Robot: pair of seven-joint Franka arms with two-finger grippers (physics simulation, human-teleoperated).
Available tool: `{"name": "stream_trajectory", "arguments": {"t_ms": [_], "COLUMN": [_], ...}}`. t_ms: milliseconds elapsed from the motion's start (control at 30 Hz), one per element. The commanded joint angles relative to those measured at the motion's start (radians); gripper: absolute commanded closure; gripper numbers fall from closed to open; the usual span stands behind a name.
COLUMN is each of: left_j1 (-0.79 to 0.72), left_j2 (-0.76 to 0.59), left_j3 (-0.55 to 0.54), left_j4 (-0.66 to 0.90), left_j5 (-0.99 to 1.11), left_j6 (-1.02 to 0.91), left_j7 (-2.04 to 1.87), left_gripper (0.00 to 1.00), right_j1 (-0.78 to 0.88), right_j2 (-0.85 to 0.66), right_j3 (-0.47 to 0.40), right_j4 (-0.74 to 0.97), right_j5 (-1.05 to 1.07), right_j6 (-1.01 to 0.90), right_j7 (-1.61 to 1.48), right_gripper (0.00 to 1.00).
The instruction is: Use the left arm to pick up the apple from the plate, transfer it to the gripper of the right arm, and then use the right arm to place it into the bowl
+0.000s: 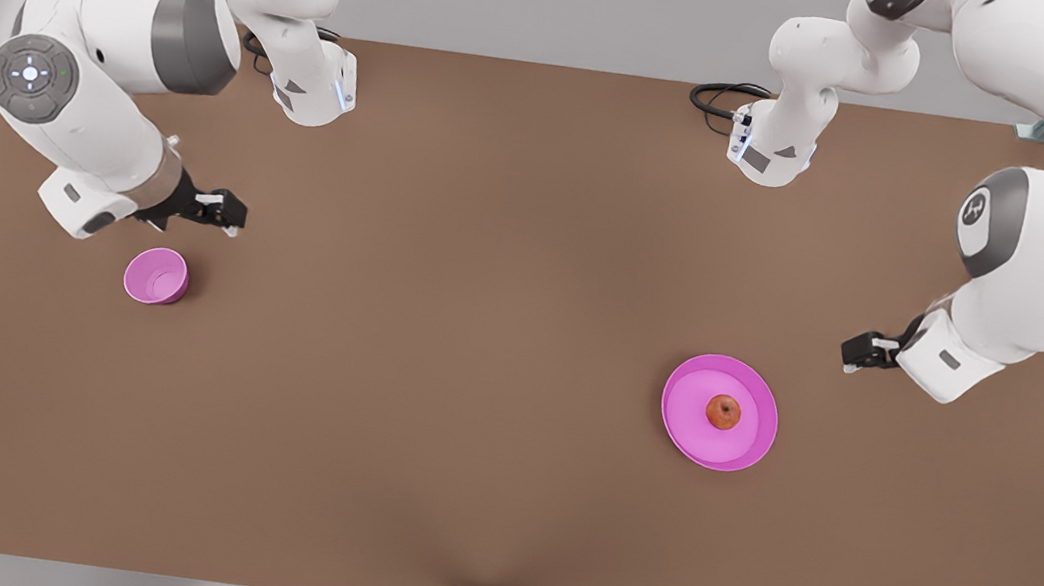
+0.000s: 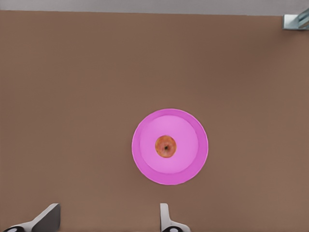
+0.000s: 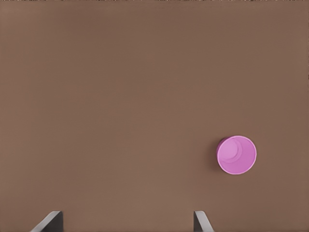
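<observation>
Left hand [image 1: 862,353] spread, empty, near the plate [image 1: 748,454]; right hand [image 1: 225,212] spread, beside the bowl [image 1: 142,283], waiting. Risk: round apple [image 1: 722,411] rolling from an off-centre pinch.

Two white arms, grey joint caps with round button pads; black tools; black cables at both bases.

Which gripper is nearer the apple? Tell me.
The left gripper: it hovers open just beside the plate holding the apple. The right gripper waits open across the table, above the bowl.
</observation>
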State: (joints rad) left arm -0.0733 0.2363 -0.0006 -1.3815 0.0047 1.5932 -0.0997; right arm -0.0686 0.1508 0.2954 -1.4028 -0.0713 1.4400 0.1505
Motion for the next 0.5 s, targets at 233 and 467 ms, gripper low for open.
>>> {"name": "stream_trajectory", "arguments": {"t_ms": [233,467], "left_j1": [-0.023,-0.033], "left_j2": [-0.005,0.086], "left_j3": [-0.012,-0.013], "left_j4": [-0.473,-0.726], "left_j5": [-0.028,-0.028], "left_j6": [0.596,1.053], "left_j7": [0.166,0.167], "left_gripper": [0.00,0.00], "right_j1": [0.159,0.159], "right_j2": [-0.031,-0.030], "right_j3": [-0.240,-0.240], "right_j4": [-0.045,-0.045], "right_j5": [0.024,0.025], "right_j6": [0.036,0.034], "right_j7": [-0.057,-0.062], "right_gripper": [0.00,0.00]}}
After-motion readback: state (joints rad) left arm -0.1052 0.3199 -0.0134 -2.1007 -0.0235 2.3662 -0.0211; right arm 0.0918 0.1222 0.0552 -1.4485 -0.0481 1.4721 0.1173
